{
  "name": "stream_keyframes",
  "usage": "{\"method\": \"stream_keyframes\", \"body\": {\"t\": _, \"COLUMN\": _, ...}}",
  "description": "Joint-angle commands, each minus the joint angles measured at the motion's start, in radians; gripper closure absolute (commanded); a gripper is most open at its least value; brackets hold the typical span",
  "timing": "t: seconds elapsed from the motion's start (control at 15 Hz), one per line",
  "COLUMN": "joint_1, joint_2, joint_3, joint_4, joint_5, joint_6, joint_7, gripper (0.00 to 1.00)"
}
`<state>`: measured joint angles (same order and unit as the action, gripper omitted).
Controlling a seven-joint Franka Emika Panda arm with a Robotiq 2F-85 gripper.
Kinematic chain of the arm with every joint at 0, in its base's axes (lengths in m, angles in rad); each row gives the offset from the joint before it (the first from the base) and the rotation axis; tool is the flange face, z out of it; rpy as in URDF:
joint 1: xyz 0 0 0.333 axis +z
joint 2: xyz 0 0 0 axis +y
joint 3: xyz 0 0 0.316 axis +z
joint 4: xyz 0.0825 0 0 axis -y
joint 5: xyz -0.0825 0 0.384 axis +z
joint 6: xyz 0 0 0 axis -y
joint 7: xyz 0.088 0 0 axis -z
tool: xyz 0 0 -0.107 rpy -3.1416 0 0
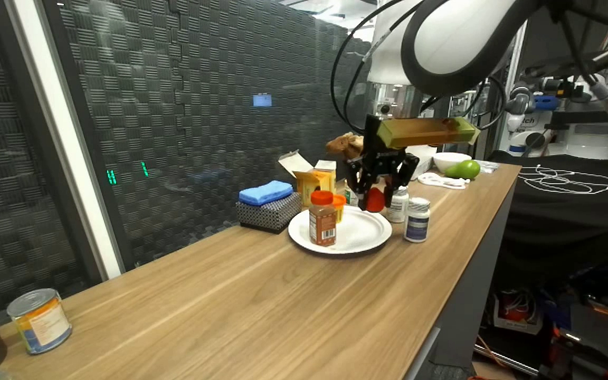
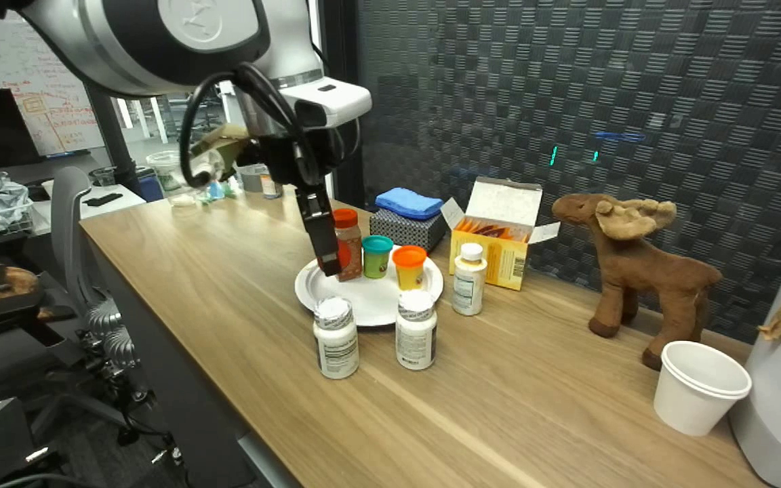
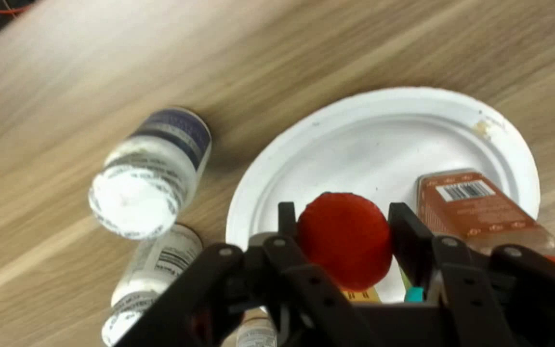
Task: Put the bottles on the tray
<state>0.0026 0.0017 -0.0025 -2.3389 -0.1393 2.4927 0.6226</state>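
Observation:
My gripper [image 1: 375,202] is shut on a round red object [image 3: 344,236], held above the white plate [image 1: 362,244]. In an exterior view the finger [image 2: 323,237] mostly hides it. A spice jar with a red lid [image 1: 322,227] stands upright on the plate, as do a teal-lidded tub [image 2: 377,261] and an orange-lidded tub [image 2: 409,271]. Three white bottles stand on the table beside the plate: a blue-labelled one [image 3: 162,149], a second [image 2: 415,339] and a third [image 2: 469,285] near the yellow box.
Beside the plate are an open yellow box [image 2: 499,251] and a patterned box [image 1: 269,214] with a blue cloth [image 1: 265,193]. A toy moose [image 2: 655,271] and paper cups [image 2: 699,390] stand further along. A can [image 1: 40,322] stands at the opposite end.

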Motion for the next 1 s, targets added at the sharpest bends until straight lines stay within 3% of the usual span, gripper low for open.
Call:
{"method": "stream_keyframes", "body": {"t": 0.0, "joint_1": -0.009, "joint_2": 0.091, "joint_3": -0.011, "joint_4": 0.094, "joint_5": 0.016, "joint_6": 0.062, "joint_7": -0.055, "gripper": 0.74}}
{"method": "stream_keyframes", "body": {"t": 0.93, "joint_1": 0.005, "joint_2": 0.23, "joint_3": -0.044, "joint_4": 0.187, "joint_5": 0.029, "joint_6": 0.078, "joint_7": -0.162, "gripper": 0.74}}
